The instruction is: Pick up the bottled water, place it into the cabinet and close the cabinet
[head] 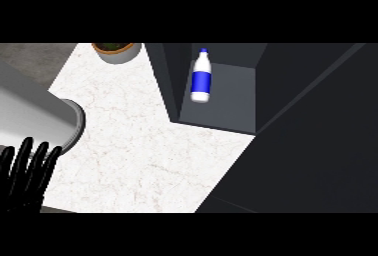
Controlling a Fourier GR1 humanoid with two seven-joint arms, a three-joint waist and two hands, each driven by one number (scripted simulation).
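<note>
A: Where is the bottle [201,75]?
B: In the cabinet [225,107], at the counter's [140,150] far right.
A: And left of the cabinet?
B: A plant pot [117,52], on the counter's far edge. The left hand [26,172] rests at the near left corner.

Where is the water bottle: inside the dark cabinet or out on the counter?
Inside. The white plastic bottle with blue label and cap sits on the floor of the open dark grey cabinet, beyond the white marble counter.

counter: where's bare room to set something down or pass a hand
The counter is bare from the pot down to its near edge, between the left hand and the cabinet. In the cabinet, floor right of the bottle is free; the bottle crowds its left wall.
</note>
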